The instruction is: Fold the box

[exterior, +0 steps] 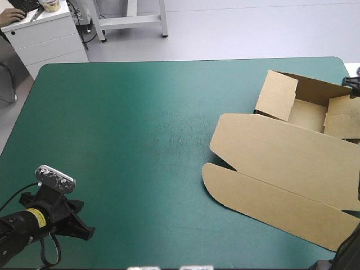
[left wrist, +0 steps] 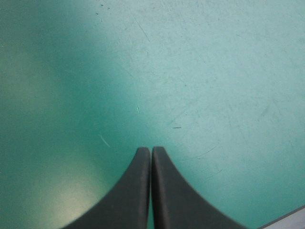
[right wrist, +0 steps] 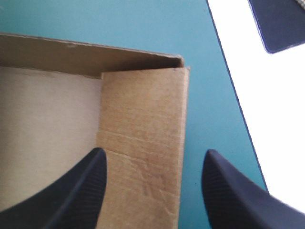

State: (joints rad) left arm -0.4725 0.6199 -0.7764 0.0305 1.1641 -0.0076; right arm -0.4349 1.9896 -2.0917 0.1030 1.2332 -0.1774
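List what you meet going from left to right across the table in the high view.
The left gripper, near the front corner → the bare teal-green cover → the brown box, its lid lying flat.

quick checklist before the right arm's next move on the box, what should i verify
1. Right pincer open: ok, fingers stand apart.
2. It straddles a side wall of the box: not yet, both fingers are still above the box.
3. Left pincer clear of the box: ok, shut over bare teal-green cover.
4. Lid lying flat: ok.
5. Side wall tucked fully home: cannot tell.
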